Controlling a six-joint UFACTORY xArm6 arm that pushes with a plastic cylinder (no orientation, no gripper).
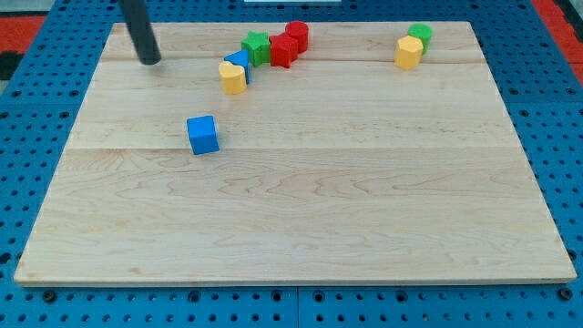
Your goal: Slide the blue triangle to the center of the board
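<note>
The tabletop [301, 219] is a pale wooden board set on a blue perforated base [565, 137]. All blocks but one are gathered along the view's top edge; the middle and the whole lower half of the board are bare wood.

A cluster is noted at top centre-left. The blue triangle [238, 63] lies there, touching a yellow block [233, 77] at its lower left, with a green star-shaped block [257, 46] just beside it at the upper right. Two red blocks follow to the right: one of irregular shape [283, 50] and one cylindrical [297, 35] behind it, the two touching.

Near the top right corner, a yellow block [409, 52] and a green block [420, 36] are seen touching each other. A blue cube [203, 134] stands alone, well apart from the cluster, below and to its left.

The tip [149, 60] rests on the board near the top left corner. The blue triangle lies to the tip's right, at about the same height in the view, apart from it with bare wood between.

The rod [138, 27] is seen leaning slightly, its upper part running out of the view's top. No hand is fitted, so no opening or closing state can be reported.
</note>
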